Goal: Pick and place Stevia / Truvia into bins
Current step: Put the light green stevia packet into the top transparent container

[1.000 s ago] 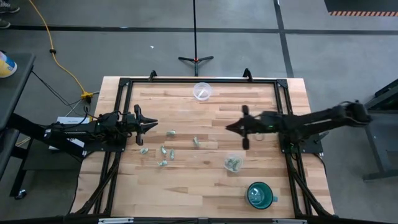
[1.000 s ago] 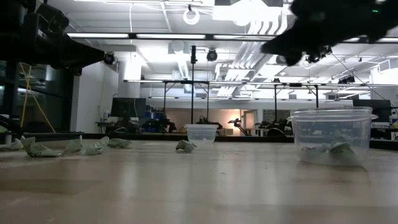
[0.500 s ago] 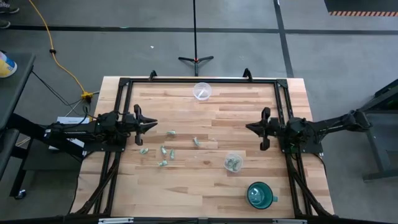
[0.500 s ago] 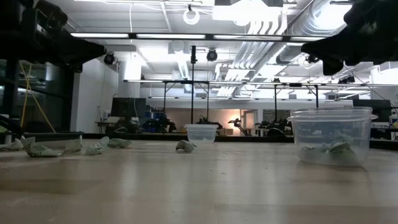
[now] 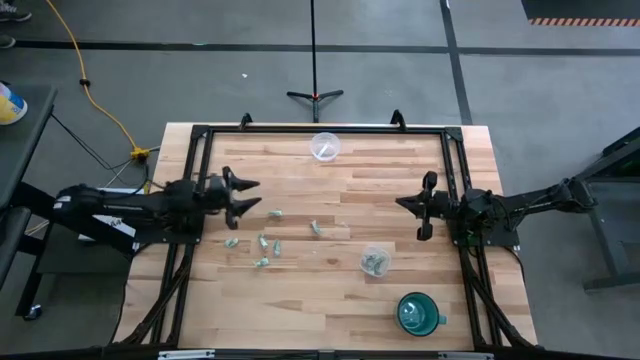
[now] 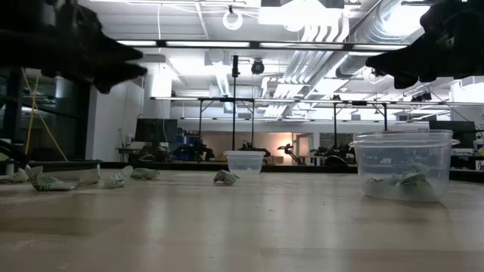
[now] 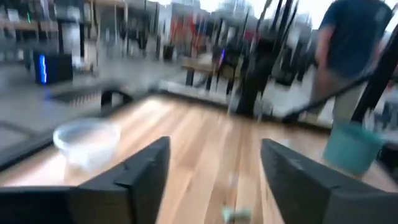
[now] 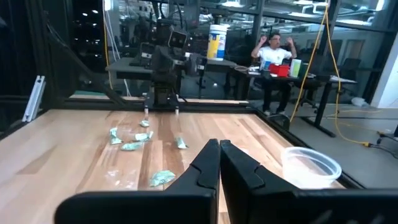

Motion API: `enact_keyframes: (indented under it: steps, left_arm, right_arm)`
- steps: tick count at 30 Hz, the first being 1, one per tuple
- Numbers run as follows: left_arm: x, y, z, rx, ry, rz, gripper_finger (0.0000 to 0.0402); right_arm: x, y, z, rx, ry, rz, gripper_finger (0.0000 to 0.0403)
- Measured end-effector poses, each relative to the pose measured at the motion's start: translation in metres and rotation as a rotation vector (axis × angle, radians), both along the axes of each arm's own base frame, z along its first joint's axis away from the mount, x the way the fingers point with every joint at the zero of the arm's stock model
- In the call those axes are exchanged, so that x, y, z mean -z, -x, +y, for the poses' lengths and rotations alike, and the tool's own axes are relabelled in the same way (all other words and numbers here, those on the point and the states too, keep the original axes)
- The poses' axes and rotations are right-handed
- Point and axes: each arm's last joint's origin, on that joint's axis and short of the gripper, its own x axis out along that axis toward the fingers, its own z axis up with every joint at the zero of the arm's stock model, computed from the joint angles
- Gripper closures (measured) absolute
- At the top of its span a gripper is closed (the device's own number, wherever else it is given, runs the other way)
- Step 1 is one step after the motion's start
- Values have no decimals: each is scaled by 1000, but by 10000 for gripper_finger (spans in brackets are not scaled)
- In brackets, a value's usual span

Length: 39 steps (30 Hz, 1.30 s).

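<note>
Several small green-and-white Stevia / Truvia packets [image 5: 265, 242] lie loose on the wooden table, left of centre; the right wrist view shows them too [image 8: 134, 146]. One clear bin [image 5: 375, 260] right of centre holds a few packets [image 6: 401, 181]. The other bin [image 5: 325, 146] stands near the far edge. My left gripper [image 5: 256, 197] hangs open above the table, just left of the packets, with nothing between its fingers [image 7: 214, 180]. My right gripper [image 5: 398, 205] hovers shut near the right edge [image 8: 219, 149], holding nothing.
A teal mug [image 5: 418, 313] stands at the near right. A black frame [image 5: 320, 128] runs around the table's edges. Bare wood lies between the two arms. In the room beyond the table a person [image 8: 273, 50] sits at a desk and another [image 7: 351, 43] stands.
My right gripper has drawn back from above the table's middle toward the right edge and then held still. My left gripper has opened its fingers wide and moved a little toward the right, nearer the packets. No packet or bin has moved.
</note>
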Motion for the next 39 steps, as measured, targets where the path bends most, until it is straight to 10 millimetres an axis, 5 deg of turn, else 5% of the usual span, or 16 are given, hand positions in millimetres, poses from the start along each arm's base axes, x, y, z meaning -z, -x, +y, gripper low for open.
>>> enact_keyframes:
  steps: [5,14,28,33,39]
  left_arm:
    - [5,-26,1,-3,40,275,72]
    - [18,-73,3,11,3,774,88]
    - [55,-98,4,33,-61,1057,104]
    - [57,-100,4,48,-56,1058,147]
    - [57,-99,4,77,-99,1073,248]
  right_arm:
    - [0,0,0,18,5,1,398]
    - [2,0,-1,36,7,21,396]
    - [3,0,-1,42,12,31,394]
    - [3,0,-1,42,13,30,399]
    - [3,0,-1,42,26,33,402]
